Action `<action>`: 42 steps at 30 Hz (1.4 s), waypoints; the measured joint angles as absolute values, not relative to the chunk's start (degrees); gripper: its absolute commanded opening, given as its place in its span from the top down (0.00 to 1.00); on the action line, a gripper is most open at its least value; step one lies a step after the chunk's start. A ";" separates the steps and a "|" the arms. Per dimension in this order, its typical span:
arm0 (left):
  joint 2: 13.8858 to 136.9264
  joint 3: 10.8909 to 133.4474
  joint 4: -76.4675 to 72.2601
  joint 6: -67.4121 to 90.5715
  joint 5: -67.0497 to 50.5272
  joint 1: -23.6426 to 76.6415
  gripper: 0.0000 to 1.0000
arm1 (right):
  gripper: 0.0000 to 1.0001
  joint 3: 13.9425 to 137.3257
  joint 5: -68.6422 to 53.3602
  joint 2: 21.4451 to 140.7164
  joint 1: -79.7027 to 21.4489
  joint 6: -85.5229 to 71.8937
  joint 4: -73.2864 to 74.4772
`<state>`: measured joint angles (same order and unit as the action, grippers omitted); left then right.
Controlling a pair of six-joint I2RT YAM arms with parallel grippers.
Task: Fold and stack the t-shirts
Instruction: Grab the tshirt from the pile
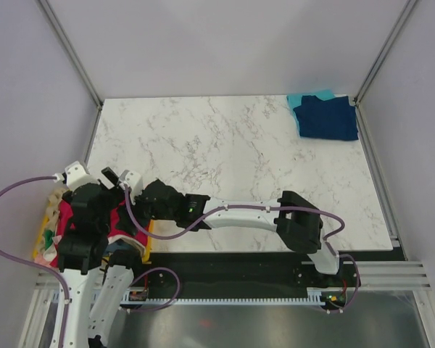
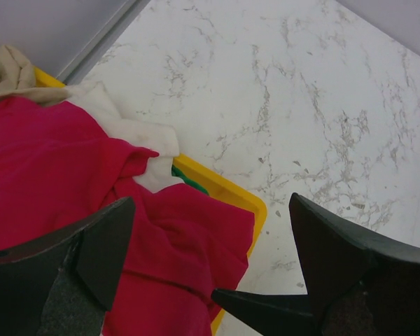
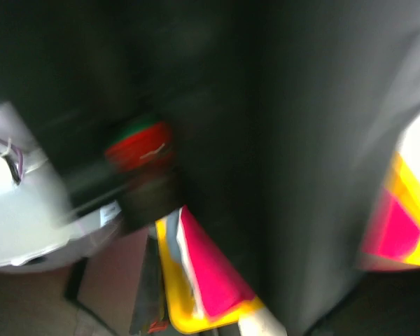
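**While two tees sit stacked, the bin has more to give**

Although a small pile already lies in the far right corner, most of the work looks undone. At the left, the yellow plastic bin (image 2: 227, 190) holds a loose heap. A crimson red t-shirt (image 2: 56, 168) is crumpled on top and spills over the rim, a cream t-shirt (image 2: 129, 129) lies bunched beside it, and a sliver of green cloth (image 2: 187, 180) shows at the bin's edge. None of these is folded.

The left gripper (image 2: 211, 203) hangs over the red shirt with its jaws spread wide and nothing between them. Just to its right, the right gripper (image 1: 151, 197) reaches across toward the same bin. Its wrist view is too blurred to show whether the jaws are apart or closed, or whether they touch any cloth.

Nothing lies on the middle of the marble table (image 1: 225, 159). Far right, against the back edge, a navy blue t-shirt (image 1: 328, 119) lies flat as a rough rectangle on a teal t-shirt (image 1: 307, 98), whose edge peeks out behind it. I judge two shirts done. At least three remain to pull out, fold and add to that pile, and the red one looks next.
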<state>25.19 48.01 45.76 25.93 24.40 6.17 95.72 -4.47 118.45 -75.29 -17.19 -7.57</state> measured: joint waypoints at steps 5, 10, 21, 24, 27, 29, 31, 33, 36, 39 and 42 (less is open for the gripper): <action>24.27 47.83 47.13 27.11 28.32 5.91 0.00 | 0.39 98.98 -6.74 121.93 -73.45 -18.55 -9.37; 23.77 47.81 48.36 27.62 31.18 6.26 0.00 | 0.24 97.91 -9.93 122.96 -72.34 -21.04 -11.86; 21.96 49.47 54.22 39.59 42.28 6.61 0.00 | 0.08 85.86 -10.92 122.23 -68.34 -25.30 -15.20; 21.56 49.98 55.00 41.52 43.77 6.48 0.00 | 0.12 85.95 -10.94 122.23 -68.47 -25.61 -15.86; 21.56 49.98 55.57 42.22 44.03 6.50 0.00 | 0.26 87.18 -11.18 123.00 -68.53 -25.76 -15.79; 21.56 49.98 55.68 42.30 44.05 6.50 0.00 | 0.43 88.60 -11.66 124.01 -68.58 -25.87 -15.84; 21.56 49.98 55.68 42.35 44.03 6.50 0.00 | 0.65 90.06 -12.03 125.14 -68.58 -26.17 -15.84; 21.58 49.98 55.68 42.35 44.03 6.50 0.00 | 0.82 91.13 -12.29 126.04 -68.58 -26.37 -15.90; 21.58 49.98 55.66 42.35 44.01 6.50 0.01 | 1.00 91.50 -12.03 126.39 -68.58 -26.44 -15.51; 21.58 49.98 55.66 42.35 43.97 6.50 0.01 | 1.00 91.66 -11.55 126.37 -68.58 -26.13 -14.94; 21.58 49.98 55.66 42.33 43.92 6.50 0.01 | 1.00 92.86 -10.37 126.10 -68.58 -24.99 -12.51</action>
<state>21.58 49.98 55.66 42.33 43.92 6.50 92.86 -10.37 126.10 -68.58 -24.99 -12.51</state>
